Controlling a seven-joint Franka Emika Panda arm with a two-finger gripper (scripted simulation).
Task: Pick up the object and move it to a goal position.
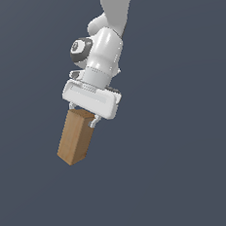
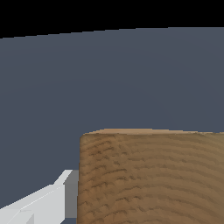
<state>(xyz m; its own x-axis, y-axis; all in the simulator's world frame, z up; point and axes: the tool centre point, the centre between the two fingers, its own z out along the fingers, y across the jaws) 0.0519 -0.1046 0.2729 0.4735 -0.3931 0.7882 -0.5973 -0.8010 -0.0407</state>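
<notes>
The object [image 1: 75, 138] is an elongated brown wood-grain block, tilted, with its upper end between the fingers of my white gripper [image 1: 83, 114]. The gripper is shut on that upper end, one finger [image 1: 93, 120] showing on the exterior view's right side of the block. The rest of the block reaches down toward the exterior view's left. In the wrist view the object [image 2: 153, 179] fills much of the picture up close, with one white finger [image 2: 39, 203] pressed beside it. No goal position is marked in either view.
A plain dark blue-grey surface [image 1: 188, 166] lies all around the arm. The white arm [image 1: 110, 17] comes down from the top of the exterior view.
</notes>
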